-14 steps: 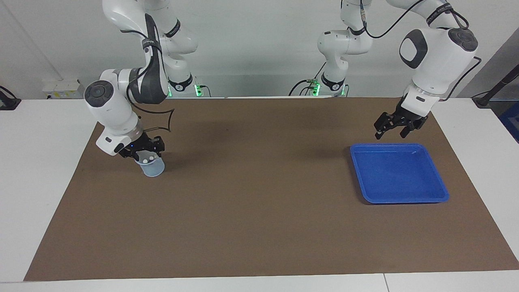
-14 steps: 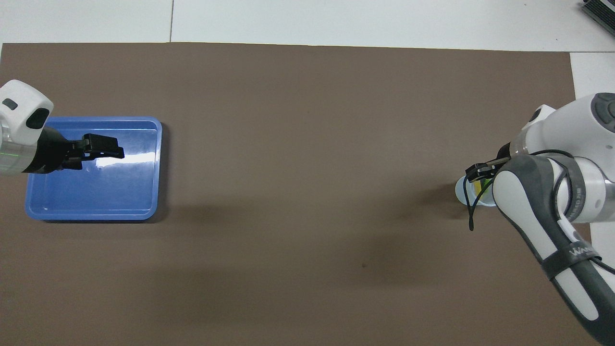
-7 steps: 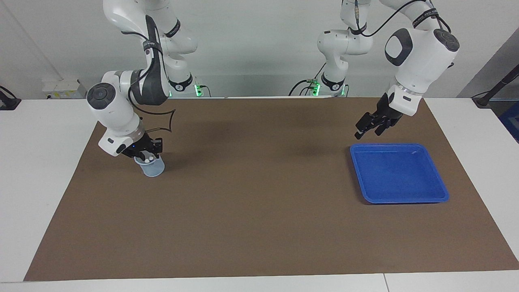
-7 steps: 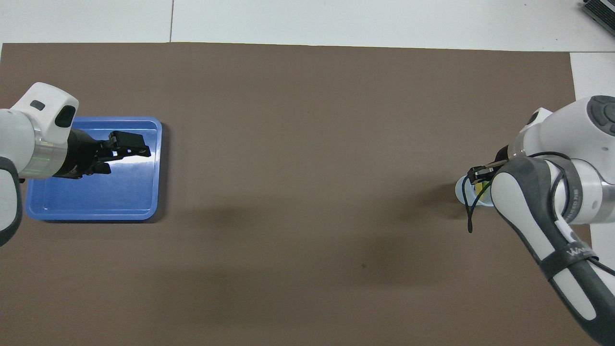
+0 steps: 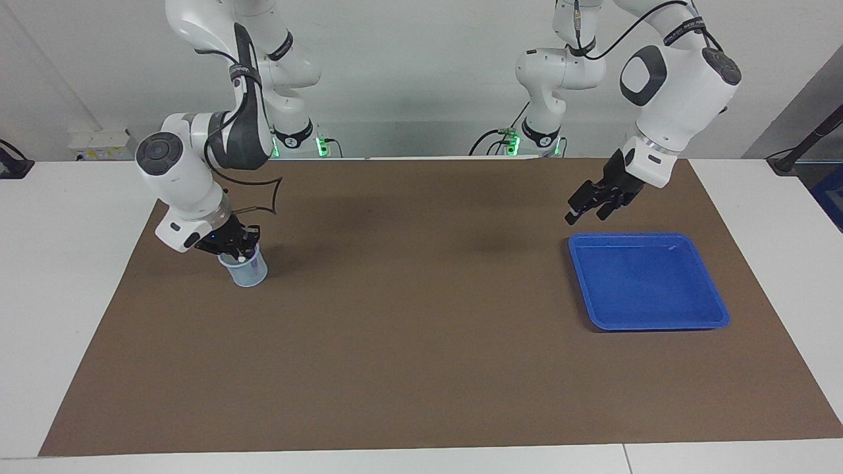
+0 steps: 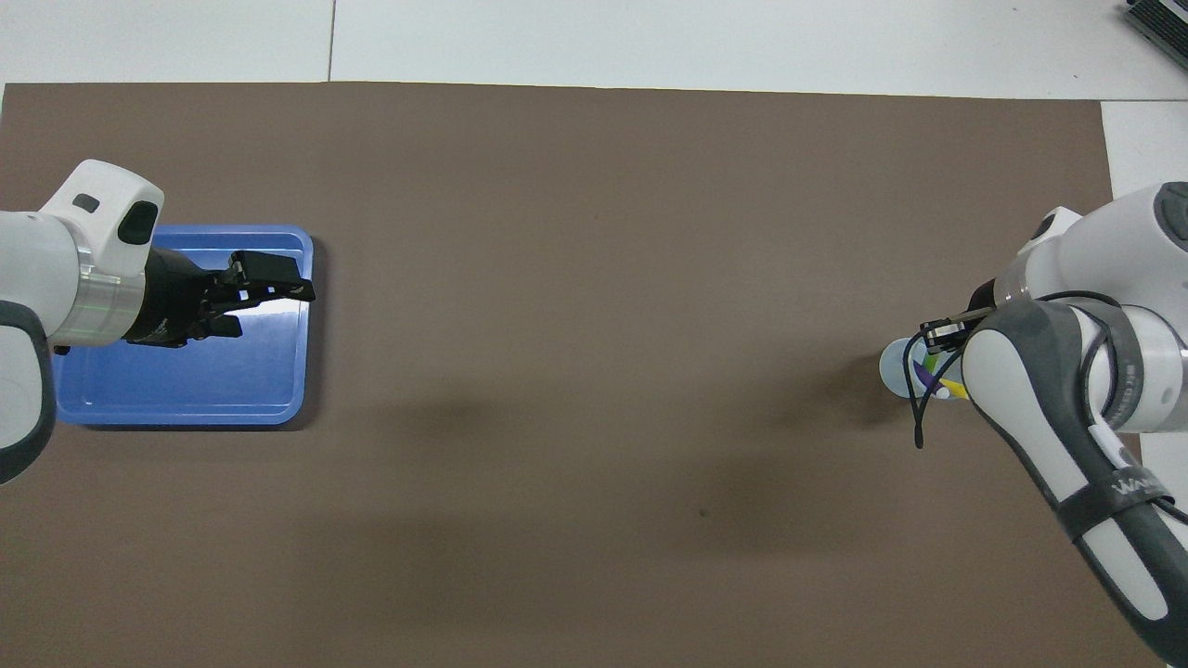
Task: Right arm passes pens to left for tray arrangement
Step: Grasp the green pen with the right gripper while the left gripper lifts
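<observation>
Reaching down at about nine o'clock on the brown mat (image 5: 421, 342) in the facing view, the right arm (image 5: 179, 176) is dipping the right gripper (image 5: 238, 249) into the mouth of a small pale-blue cup (image 5: 250, 276). The gripper's tips are sitting right at the cup's rim, among the pale ends of the pens (image 5: 242, 259), but whether the jaws are clenched on one of them or released I cannot tell.

From overhead, the cup (image 6: 891, 366) is showing at about three o'clock on the mat. It is partly covered by the right gripper (image 6: 942, 329) and by the arm's dark cable. The pens (image 6: 923, 373) are standing inside it, with purple, green and yellow showing.

The left arm (image 5: 672, 92) is holding the left gripper (image 5: 586, 207) up in the air, tilted downward. Its jaws are released and spread, with nothing between them. In the facing view it is hanging above the mat at about eleven o'clock from the blue tray (image 5: 649, 324), close to that corner of the rim. Overhead, the left gripper (image 6: 260, 292) is overlapping the tray's edge.

The tray (image 6: 186, 417) is lying flat on the mat at about three o'clock in the facing view, well apart from the cup. No pen is lying in it.
</observation>
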Controlling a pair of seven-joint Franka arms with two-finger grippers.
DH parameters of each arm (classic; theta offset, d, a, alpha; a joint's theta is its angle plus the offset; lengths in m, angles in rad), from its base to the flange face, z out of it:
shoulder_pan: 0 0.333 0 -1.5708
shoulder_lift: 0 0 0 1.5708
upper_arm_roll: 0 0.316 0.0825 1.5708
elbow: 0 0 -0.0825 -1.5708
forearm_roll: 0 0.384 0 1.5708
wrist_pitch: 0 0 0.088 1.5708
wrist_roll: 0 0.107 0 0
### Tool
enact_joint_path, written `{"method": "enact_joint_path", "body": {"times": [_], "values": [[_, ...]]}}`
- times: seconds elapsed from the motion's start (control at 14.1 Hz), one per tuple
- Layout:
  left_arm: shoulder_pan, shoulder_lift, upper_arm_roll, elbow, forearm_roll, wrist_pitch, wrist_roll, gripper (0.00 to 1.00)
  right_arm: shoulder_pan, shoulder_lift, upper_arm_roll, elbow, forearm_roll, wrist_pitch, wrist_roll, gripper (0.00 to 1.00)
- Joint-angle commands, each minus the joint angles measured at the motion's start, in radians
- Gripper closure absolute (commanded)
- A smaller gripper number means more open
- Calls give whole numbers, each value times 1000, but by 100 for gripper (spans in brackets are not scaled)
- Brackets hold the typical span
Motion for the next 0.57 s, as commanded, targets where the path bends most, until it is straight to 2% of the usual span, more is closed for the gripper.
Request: {"method": "enact_joint_path", "body": {"times": [0.0, 0.35, 0.5], "values": [[-16, -31, 12, -28, -16, -19, -14, 0, -16, -12, 8, 19, 9, -54, -15, 100], [-36, -37, 9, -32, -25, -23, -130, 0, -3, -18, 10, 91, -11, -124, -40, 100], [-36, -54, 11, -60, -135, -15, -164, 0, 13, -20, 11, 140, -34, -172, -41, 100]]}}
